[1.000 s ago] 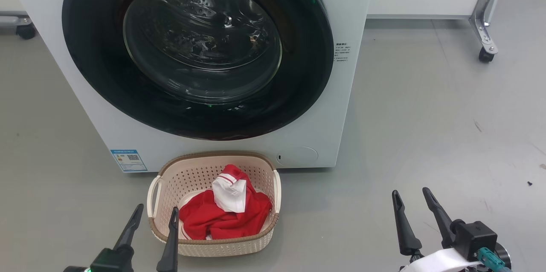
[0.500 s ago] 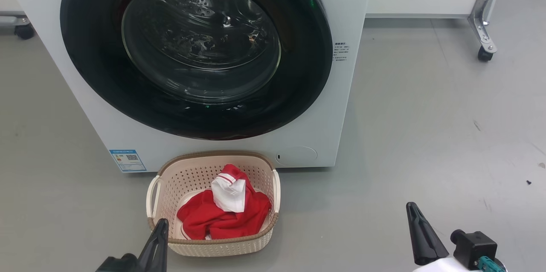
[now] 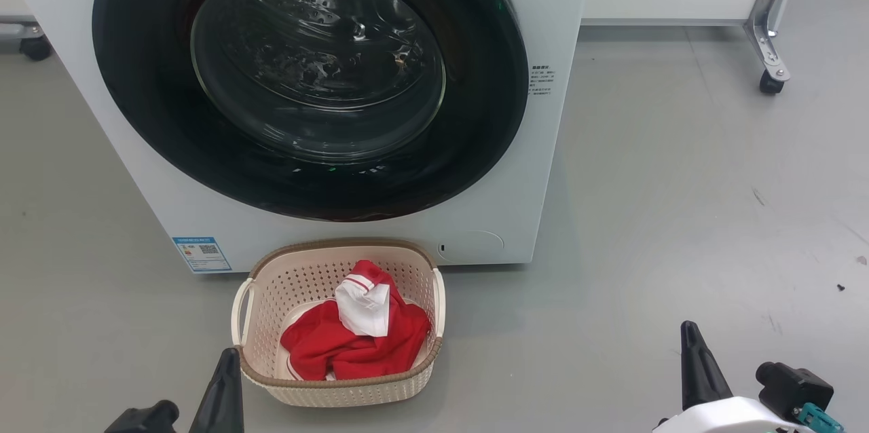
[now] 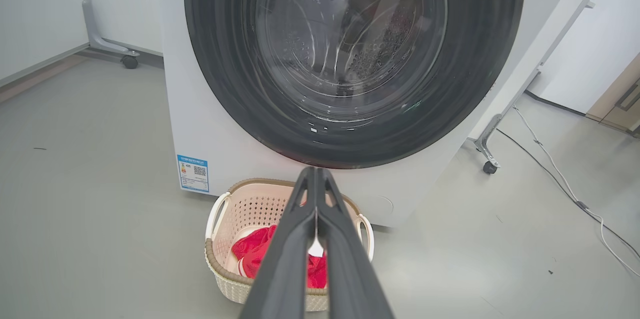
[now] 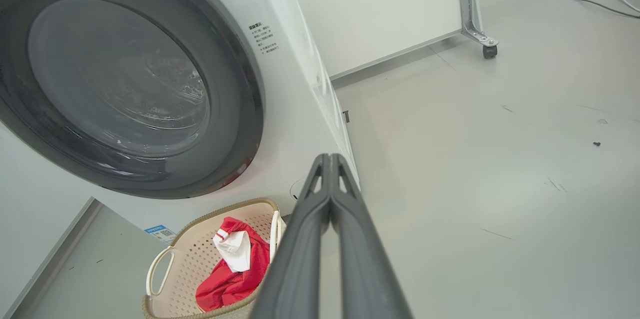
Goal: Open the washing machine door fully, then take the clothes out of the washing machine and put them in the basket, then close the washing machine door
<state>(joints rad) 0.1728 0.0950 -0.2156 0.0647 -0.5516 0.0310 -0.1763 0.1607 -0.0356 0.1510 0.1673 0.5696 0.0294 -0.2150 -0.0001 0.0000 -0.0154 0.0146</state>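
At lower left, left gripper point(image 3: 227, 379): long dark fingers pressed together, empty, just beside the basket's front corner.
Cream perforated plastic basket point(image 3: 339, 389): on the grey floor point(image 3: 645, 216), near the machine's front.
Bright red-and-white fabric clothes point(image 3: 326, 345): heaped inside the basket; likely soft, light, limp; pinch a raised fold.
Round glossy black-rimmed glass washing machine door point(image 3: 489, 114): looks shut against the big white washing machine point(image 3: 170, 216); stiff, slick; grip its rim edge.
Right gripper point(image 3: 696, 365): closed, empty, well apart from the basket.
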